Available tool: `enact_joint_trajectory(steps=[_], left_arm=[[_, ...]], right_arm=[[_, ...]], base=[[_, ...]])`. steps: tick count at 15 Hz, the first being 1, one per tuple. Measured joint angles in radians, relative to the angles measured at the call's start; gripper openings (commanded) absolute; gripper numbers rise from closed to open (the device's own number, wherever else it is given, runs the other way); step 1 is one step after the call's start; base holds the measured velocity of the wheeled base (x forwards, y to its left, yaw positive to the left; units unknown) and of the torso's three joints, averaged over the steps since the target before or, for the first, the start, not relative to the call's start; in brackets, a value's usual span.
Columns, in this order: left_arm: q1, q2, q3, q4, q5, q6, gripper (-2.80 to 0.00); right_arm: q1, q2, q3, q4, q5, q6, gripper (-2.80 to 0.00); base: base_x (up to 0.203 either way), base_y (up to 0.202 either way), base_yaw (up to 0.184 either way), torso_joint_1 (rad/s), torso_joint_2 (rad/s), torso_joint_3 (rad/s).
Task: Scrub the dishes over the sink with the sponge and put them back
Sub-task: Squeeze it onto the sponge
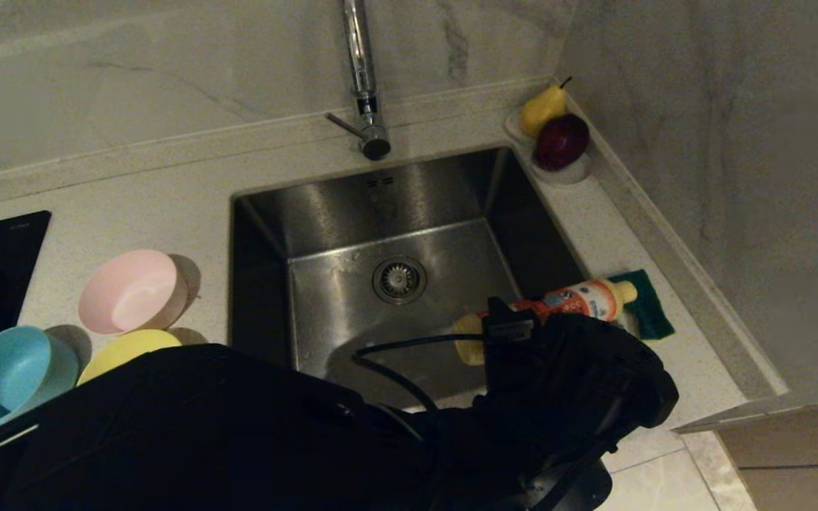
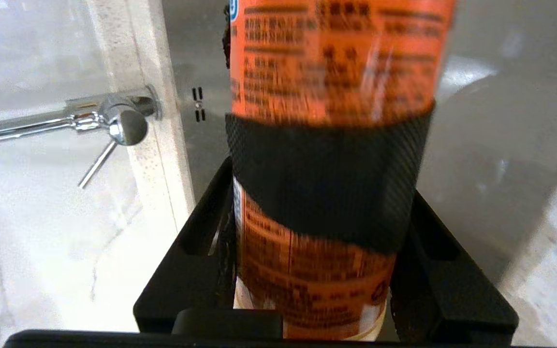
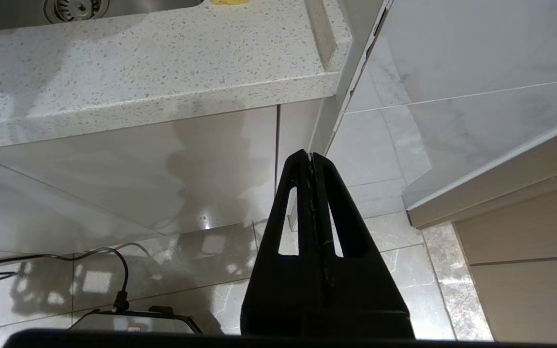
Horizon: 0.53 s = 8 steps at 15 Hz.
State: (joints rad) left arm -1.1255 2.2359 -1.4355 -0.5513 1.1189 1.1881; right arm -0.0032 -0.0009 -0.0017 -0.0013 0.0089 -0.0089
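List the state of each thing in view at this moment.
Left hand: shut on the bottle, over the sink's right side.
Bottle: held, lying level, cap toward the sponge.
Right hand: shut, empty, parked beyond the counter edge.
Sponge: on the counter right of the sink, green side up, untouched.
Pink bowl: upright, left of the sink.
Blue bowl: upright.
Yellow bowl: partly hidden by the arm.
Sink: no running water visible.

Marble walls [image 1: 167, 64], speckled counter [image 1: 167, 191], tiled floor [image 3: 380, 232]

I see three bowls [image 1: 132, 291] left of the sink [image 1: 395, 284]; the bottle [image 1: 579, 299] and sponge [image 1: 647, 312] lie at its right.
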Motion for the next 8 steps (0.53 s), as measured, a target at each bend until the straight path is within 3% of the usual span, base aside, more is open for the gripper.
enact_joint_trajectory(steps=[8], left_arm=[[0.001, 0.062, -0.147, 0.005, -0.001, 0.010, -2.80]], right_arm=[[0.000, 0.000, 0.000, 0.000, 0.000, 0.000, -2.80]], base=[[0.000, 0.000, 0.000, 0.000, 0.00, 0.000]])
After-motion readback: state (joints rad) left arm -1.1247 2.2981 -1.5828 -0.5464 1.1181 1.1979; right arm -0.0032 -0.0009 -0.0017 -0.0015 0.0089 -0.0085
